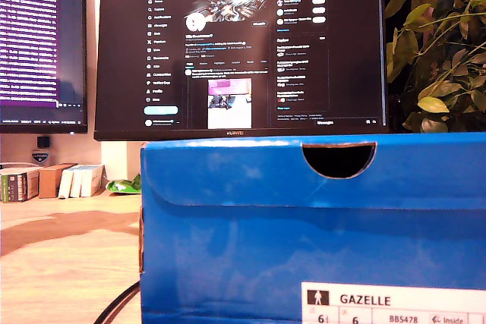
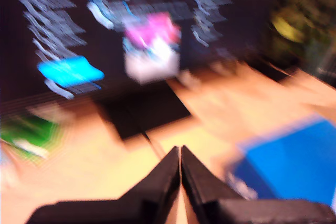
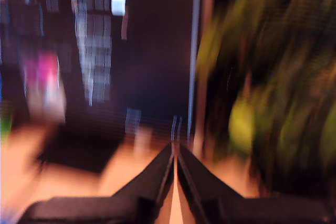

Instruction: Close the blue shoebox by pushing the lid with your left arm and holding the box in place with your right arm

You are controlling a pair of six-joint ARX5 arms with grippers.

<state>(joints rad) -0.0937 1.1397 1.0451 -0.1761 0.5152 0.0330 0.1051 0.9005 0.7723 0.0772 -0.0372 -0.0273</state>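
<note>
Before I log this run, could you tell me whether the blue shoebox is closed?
Closed, it seems: in the exterior view the blue shoebox has its lid folded down over the front.

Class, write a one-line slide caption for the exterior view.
A blue cardboard shoebox with a semicircular finger notch fills the foreground, lid down, before a black Huawei monitor and leafy plant.

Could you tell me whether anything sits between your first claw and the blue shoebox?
Nothing visible does. In the blurred first wrist view, my first claw is shut and holds nothing, and only bare wooden desk lies between it and the blue shoebox.
</note>
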